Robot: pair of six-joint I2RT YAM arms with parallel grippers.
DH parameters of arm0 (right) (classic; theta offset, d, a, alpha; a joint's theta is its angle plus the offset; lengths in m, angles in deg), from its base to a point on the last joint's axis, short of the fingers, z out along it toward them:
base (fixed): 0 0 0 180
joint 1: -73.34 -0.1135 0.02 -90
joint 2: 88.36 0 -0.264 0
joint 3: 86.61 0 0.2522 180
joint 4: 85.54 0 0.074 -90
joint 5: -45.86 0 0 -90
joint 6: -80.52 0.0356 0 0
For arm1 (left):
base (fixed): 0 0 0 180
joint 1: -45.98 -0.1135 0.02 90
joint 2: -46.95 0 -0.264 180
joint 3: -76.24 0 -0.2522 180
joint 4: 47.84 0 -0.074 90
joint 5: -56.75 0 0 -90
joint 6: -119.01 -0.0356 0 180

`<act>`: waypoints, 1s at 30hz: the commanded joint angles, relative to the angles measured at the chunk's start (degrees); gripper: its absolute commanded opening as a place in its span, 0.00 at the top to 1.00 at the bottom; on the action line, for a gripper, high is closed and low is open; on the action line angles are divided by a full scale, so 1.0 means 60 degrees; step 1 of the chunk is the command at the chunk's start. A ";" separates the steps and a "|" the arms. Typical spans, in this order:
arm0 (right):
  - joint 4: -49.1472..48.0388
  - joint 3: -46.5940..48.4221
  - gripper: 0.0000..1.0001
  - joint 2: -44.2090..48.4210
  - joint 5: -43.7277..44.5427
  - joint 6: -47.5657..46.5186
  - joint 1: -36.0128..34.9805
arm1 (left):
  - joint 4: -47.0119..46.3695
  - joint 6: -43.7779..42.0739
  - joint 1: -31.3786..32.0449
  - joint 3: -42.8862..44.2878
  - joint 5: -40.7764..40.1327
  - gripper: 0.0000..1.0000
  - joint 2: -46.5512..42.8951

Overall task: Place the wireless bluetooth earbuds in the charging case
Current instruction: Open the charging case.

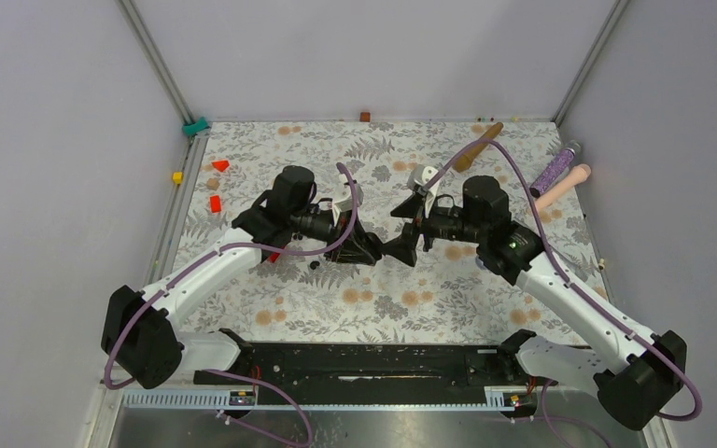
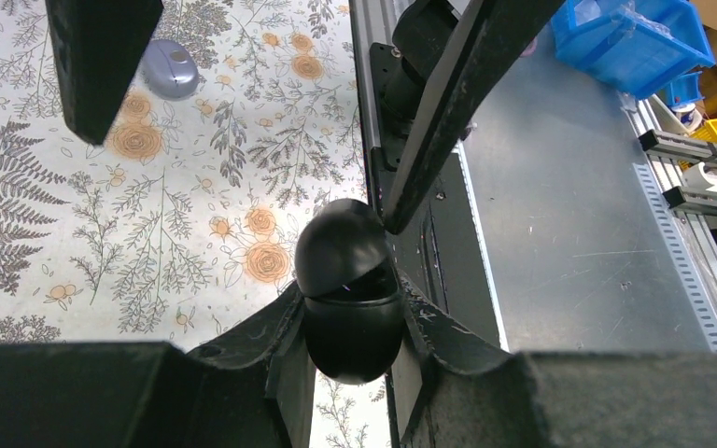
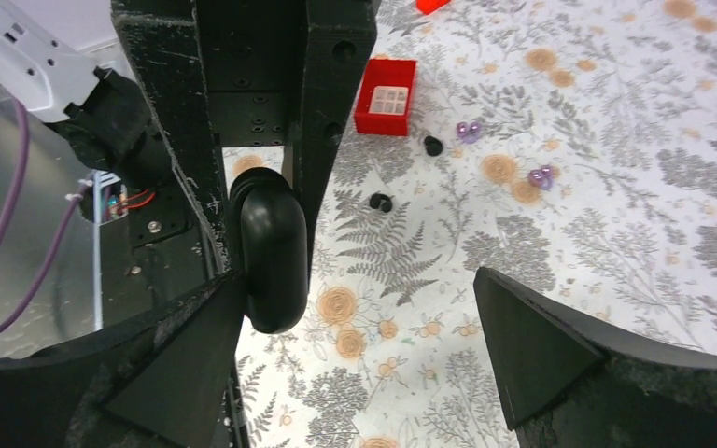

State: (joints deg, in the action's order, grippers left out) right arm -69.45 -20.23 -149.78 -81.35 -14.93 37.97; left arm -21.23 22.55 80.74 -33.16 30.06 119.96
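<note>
Step in hand: opening the charging case (image 2: 341, 247); none of the earbuds (image 3: 433, 145) is in it yet.

- Left gripper (image 2: 351, 322): clamped on the lower half of the case, holding it off the desk (image 3: 616, 187), to the right of the red tray (image 3: 378, 125) in the top view.
- Right gripper (image 3: 359, 317): jaws wide apart, holding nothing. One finger (image 2: 448, 112) touches the case at the lid seam; the other stands clear.
- Lid: seam shows a narrow gap in the left wrist view. It looks cracked, not swung open.
- Earbuds: all four loose on the desk. One black and one pale purple lie just beside the red tray. The other black and purple are a little further from it.
- Arms: left arm (image 1: 205, 271) and right arm (image 1: 560, 280) both reach forward and fold inward, so the wrists face each other.

Next (judgement): lever the lid fully back with that finger while the left grip holds steady. Then send the right gripper to the bud nearest the red tray. The buds are tiny, so the pinch must be centred.
</note>
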 commanded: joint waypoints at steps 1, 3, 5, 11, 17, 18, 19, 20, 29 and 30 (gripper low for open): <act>0.0007 0.0199 0.00 0.0423 0.0950 -0.0731 0.0003 | -0.0375 -0.0081 0.0065 0.0245 0.0524 1.00 -0.0205; 0.0033 0.0181 0.01 0.0496 0.0971 -0.0792 0.0007 | -0.0369 -0.0081 0.0052 0.0266 0.0531 1.00 -0.0208; 0.0086 0.0193 0.01 0.0538 0.0993 -0.0844 0.0011 | -0.0382 -0.0081 0.0056 0.0261 0.0523 1.00 -0.0212; 0.0285 0.0313 0.00 0.0744 0.1098 -0.0977 0.0022 | -0.0361 -0.0109 0.0049 0.0268 0.0477 1.00 -0.0237; 0.1035 0.1060 0.01 0.1019 0.1691 -0.1179 0.0055 | 0.0364 -0.0702 -0.0061 0.0625 0.0218 1.00 -0.0279; 0.1229 0.1275 0.01 0.1005 0.1826 -0.1187 0.0070 | 0.0487 -0.0775 -0.0130 0.0701 0.0195 1.00 -0.0299; 0.1453 0.1630 0.00 0.0938 0.2002 -0.1190 0.0090 | 0.0613 -0.0854 -0.0201 0.0782 0.0187 1.00 -0.0330; 0.1755 0.1892 0.00 0.0825 0.2077 -0.1173 0.0122 | 0.0747 -0.0988 -0.0331 0.0856 0.0181 1.00 -0.0364; 0.2589 0.3633 0.01 -0.1456 0.2510 -0.0445 0.0242 | 0.2846 -0.2599 -0.2020 0.1767 0.0254 1.00 -0.0887; 0.2597 0.3776 0.01 -0.1728 0.2507 -0.0375 0.0242 | 0.3127 -0.2805 -0.2261 0.1827 0.0353 1.00 -0.0922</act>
State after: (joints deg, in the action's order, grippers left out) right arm -56.82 -0.95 -154.00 -68.60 -19.74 38.88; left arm -8.49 12.47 71.58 -26.05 30.41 117.34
